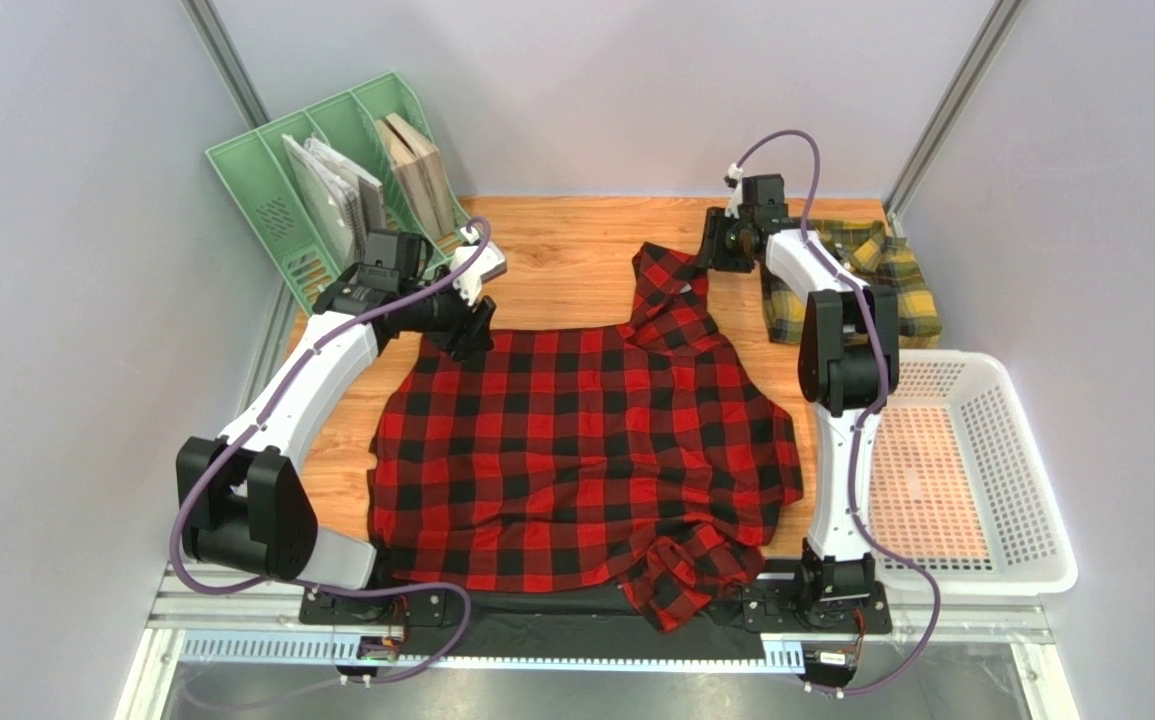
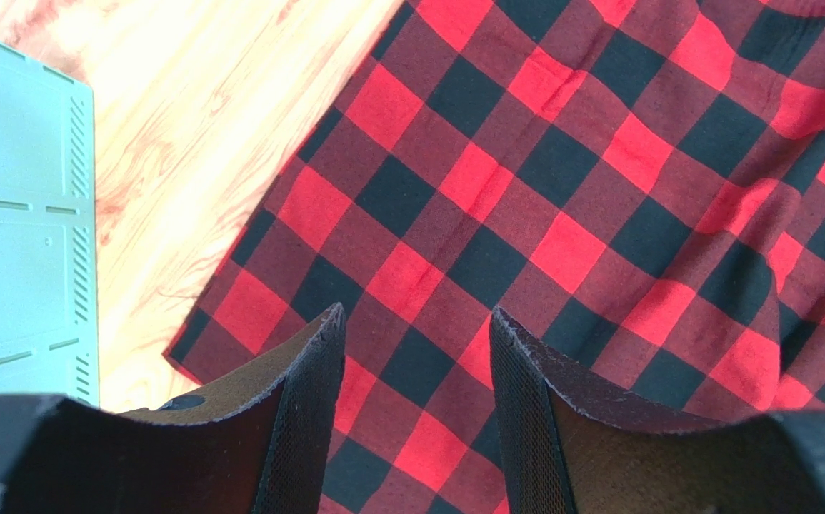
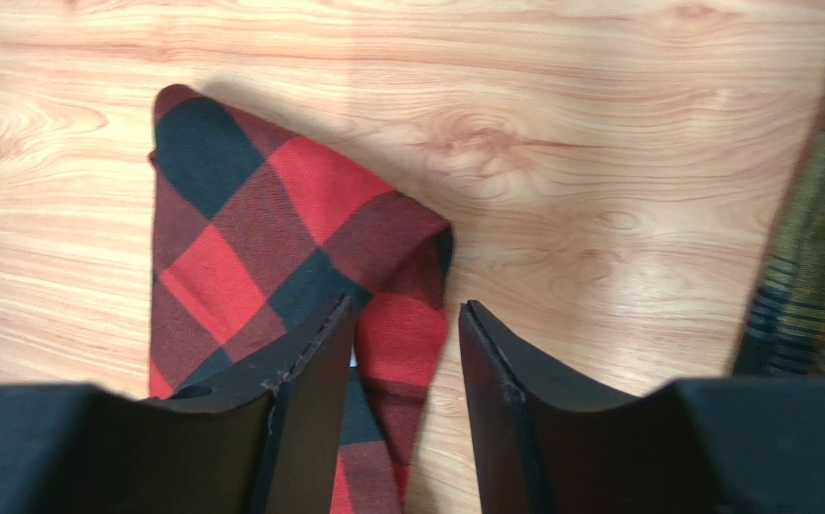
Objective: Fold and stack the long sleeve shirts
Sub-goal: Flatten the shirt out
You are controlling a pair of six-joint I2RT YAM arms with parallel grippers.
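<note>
Nearest the arm bases, a bunched sleeve (image 1: 684, 575) of the red-and-black shirt (image 1: 583, 435) lay at the near edge of the wooden surface (image 1: 568, 248). The shirt itself was spread across the middle of the surface, mildly wrinkled. To its right stood a white basket (image 1: 996, 563). Farther back, the left fingers (image 2: 301, 428) stood moderately apart over the shirt's far left corner, holding nothing. The right fingers (image 3: 309, 418) were likewise parted above the pointed tip of cloth that reached toward the far edge; whether they touched it could not be told. The yellow-and-green shirt (image 1: 876, 270) lay folded at the far right corner, beyond the basket. A green rack (image 1: 275, 203) stood at the far left.
</note>
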